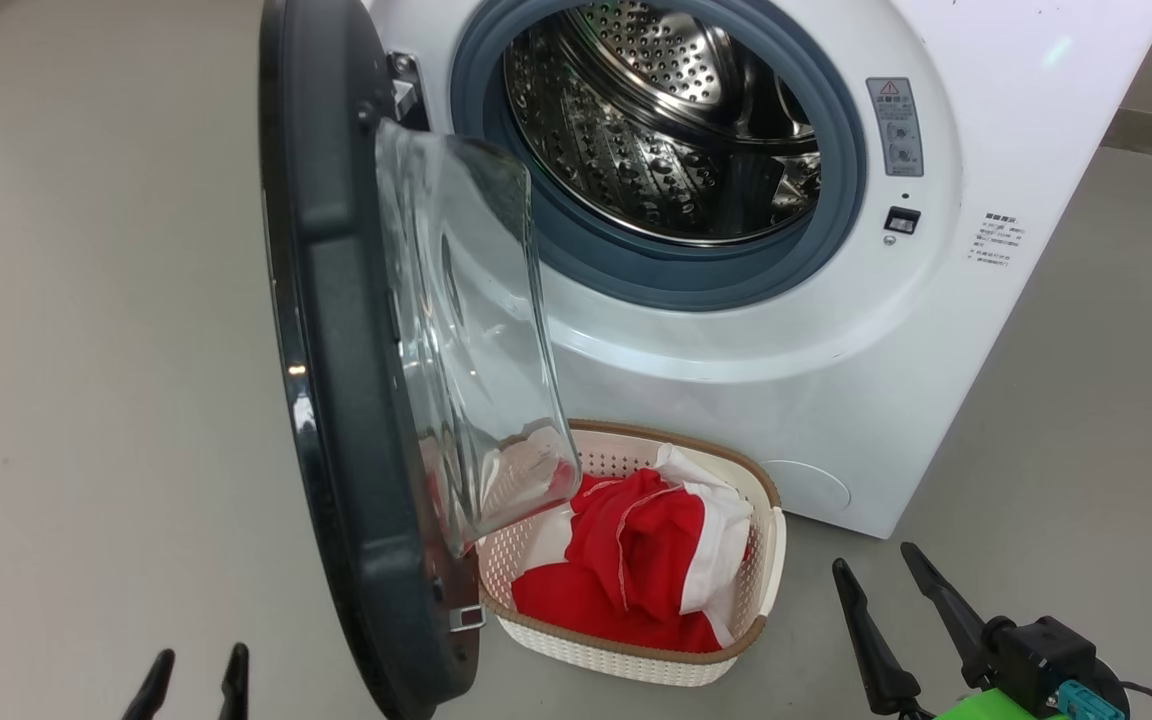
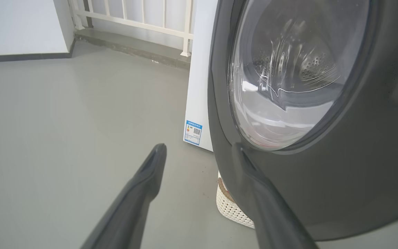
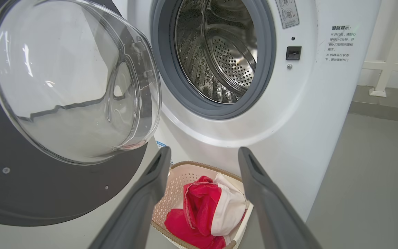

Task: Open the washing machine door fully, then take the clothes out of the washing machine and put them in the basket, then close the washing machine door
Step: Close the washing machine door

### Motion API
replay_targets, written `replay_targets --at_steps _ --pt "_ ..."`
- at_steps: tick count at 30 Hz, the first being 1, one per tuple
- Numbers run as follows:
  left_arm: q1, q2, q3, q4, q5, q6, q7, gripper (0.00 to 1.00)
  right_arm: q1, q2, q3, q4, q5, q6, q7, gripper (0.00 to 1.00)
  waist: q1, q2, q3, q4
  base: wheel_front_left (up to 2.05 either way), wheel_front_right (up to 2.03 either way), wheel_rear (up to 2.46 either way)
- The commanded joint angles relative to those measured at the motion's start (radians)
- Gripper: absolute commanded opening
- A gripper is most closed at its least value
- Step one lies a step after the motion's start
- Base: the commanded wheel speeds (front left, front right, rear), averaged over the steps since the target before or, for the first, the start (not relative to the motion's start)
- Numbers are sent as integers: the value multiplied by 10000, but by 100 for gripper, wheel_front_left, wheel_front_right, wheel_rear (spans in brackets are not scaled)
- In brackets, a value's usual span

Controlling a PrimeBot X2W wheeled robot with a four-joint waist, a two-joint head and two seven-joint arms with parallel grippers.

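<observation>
A white front-loading washing machine stands on a grey floor. Its round, black-rimmed door is swung wide to the robot's left, with the clear glass bowl facing the opening. The steel drum looks empty, though its lowest front part is hidden behind the grey seal. The red and white clothes lie heaped in the cream basket, which sits on the floor just in front of the machine, partly under the door's lower edge. The left tool hangs open and empty on the outer side of the door, both fingers clear of the dark rim. The right tool hangs open and empty near the basket, apart from the door. Only closing the door seems left to do, and several things could go wrong. A thin finger pushing on the glossy rim could skid off. A soft push could leave the latch uncaught, so the door might rest ajar. The heaped fabric rises close to the glass bowl, so the swinging door might brush it or nudge the basket. A small garment may also lie unseen in the hidden part of the drum.
</observation>
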Motion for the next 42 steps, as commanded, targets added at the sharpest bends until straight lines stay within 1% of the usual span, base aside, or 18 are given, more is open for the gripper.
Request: replay_targets --at_steps 1,4,5,7,10,14,18,42 --pt "-86 37 534 -390 448 -56 -122 100 -367 -50 182 -232 39 65 -65 100 0 0 -6 -8 0 0 0" --pt "119 -459 1031 -972 1664 -56 -122 100 -386 -45 143 -228 38 65 -65 100 0 0 -12 -23 0 0 0" --pt "241 -763 1373 -1315 2246 -56 -123 100 -395 -42 126 -229 37 65 -65 100 0 0 -27 -34 0 0 0" --pt "354 -944 1619 -1623 2835 -56 -123 100 -393 -40 120 -226 40 65 -65 100 0 0 -53 -46 0 0 0" --pt "535 -1154 1800 -1888 3410 -56 -123 100 -360 -37 105 -221 44 65 -65 100 0 0 -97 -64 0 0 0" --pt "696 -1354 1876 -1781 3520 -56 -123 100 -303 -32 109 -195 63 65 -65 100 0 0 -177 -97 0 0 0" --pt "772 -1422 1908 -1760 3554 -56 -123 100 -272 -28 118 -185 75 65 -65 100 0 0 -209 -133 0 0 0" --pt "851 -1368 1879 -1794 3515 -56 -124 100 -157 -16 150 -211 93 65 -65 100 0 0 -310 -138 0 0 0"
